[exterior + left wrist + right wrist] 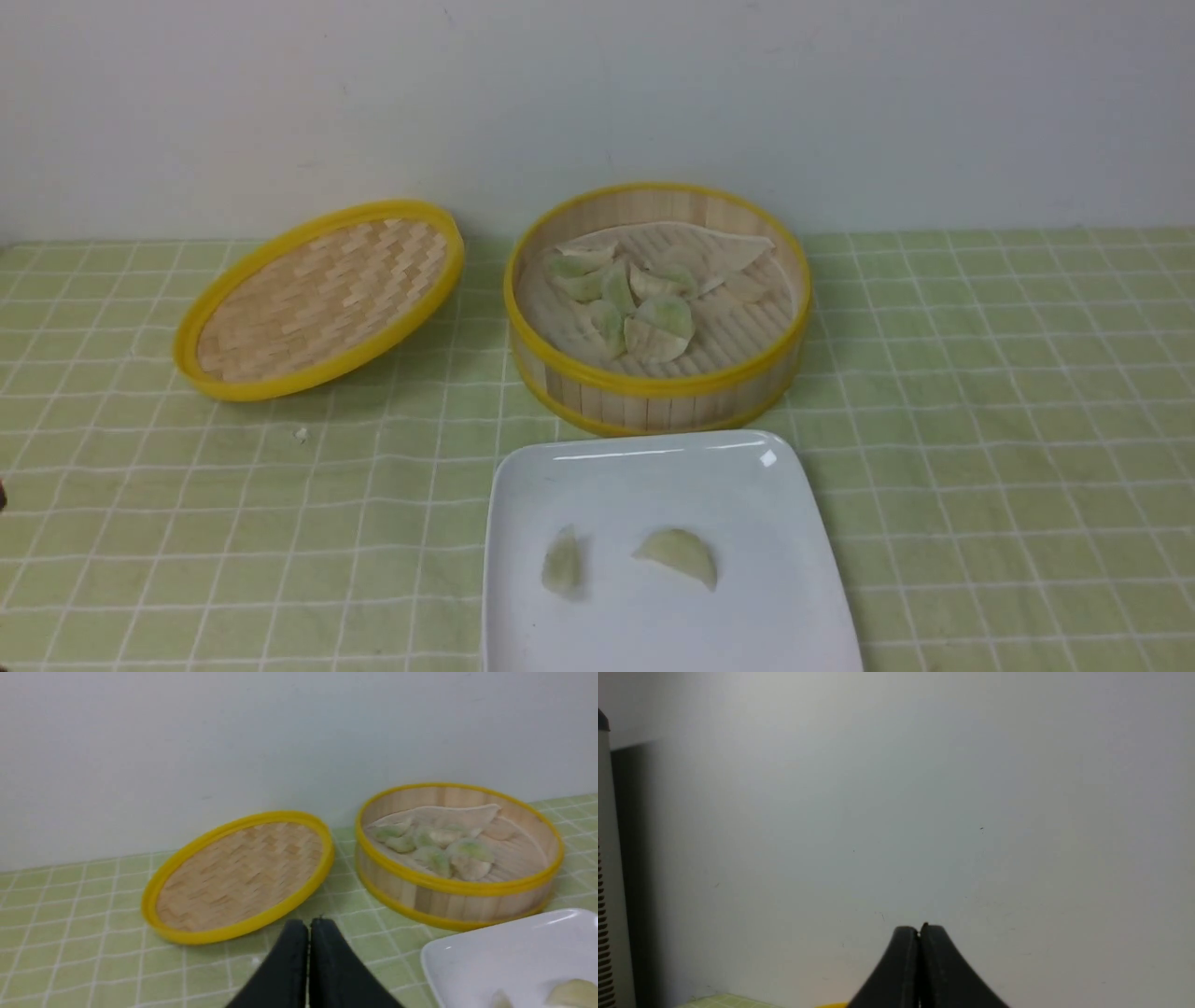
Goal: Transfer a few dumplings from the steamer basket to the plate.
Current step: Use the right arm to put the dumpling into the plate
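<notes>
The steamer basket [653, 387] stands at the table's middle back with several pale green dumplings [644, 308] on its liner. It also shows in the left wrist view [448, 896]. The white plate [653, 476] lies in front of it and holds two dumplings [680, 553] [563, 563]. The plate's corner shows in the left wrist view [472, 956]. Neither gripper shows in the front view. My left gripper [308, 921] is shut and empty, raised well short of the lid. My right gripper [919, 928] is shut and empty, facing the bare wall.
The woven bamboo lid [322, 299] with a yellow rim lies tilted left of the basket, also in the left wrist view [240, 877]. A green checked cloth [1008, 420] covers the table. A white wall stands behind. A small white crumb [301, 433] lies near the lid.
</notes>
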`<act>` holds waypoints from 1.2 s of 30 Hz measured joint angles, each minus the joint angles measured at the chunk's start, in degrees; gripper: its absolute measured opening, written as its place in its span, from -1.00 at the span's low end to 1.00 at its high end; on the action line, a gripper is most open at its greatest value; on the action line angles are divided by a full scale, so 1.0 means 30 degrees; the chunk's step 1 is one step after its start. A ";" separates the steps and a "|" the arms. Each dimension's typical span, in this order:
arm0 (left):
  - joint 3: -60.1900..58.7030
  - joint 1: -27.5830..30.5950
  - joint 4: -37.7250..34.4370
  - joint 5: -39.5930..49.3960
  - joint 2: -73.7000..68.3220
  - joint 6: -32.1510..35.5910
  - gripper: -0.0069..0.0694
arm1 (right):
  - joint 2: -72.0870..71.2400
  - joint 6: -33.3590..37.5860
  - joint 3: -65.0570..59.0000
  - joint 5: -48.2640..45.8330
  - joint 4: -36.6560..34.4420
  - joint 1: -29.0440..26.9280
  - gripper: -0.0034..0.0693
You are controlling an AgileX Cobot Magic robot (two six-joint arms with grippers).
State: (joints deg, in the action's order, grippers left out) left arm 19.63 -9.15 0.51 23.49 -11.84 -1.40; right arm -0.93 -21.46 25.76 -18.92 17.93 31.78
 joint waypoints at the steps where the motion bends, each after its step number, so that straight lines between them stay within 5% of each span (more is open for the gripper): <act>1: -0.0367 0.0358 -0.0170 -0.0044 0.0437 0.0317 -0.83 | 0.0000 0.0000 0.0000 0.0000 0.0000 0.0000 -0.94; 11: -0.6889 0.2627 -0.2286 -0.0129 0.4136 0.3537 -0.83 | 0.0000 0.0000 0.0000 -0.0005 0.0000 0.0000 -0.94; 36: -0.7023 0.2648 -0.2485 -0.0422 0.4136 0.3545 -0.83 | 0.0000 0.0000 0.0000 -0.0005 0.0000 0.0000 -0.94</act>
State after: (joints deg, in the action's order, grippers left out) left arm -1.44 -1.21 -6.95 22.22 0.57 9.23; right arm -0.93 -21.46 25.76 -18.94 17.93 31.78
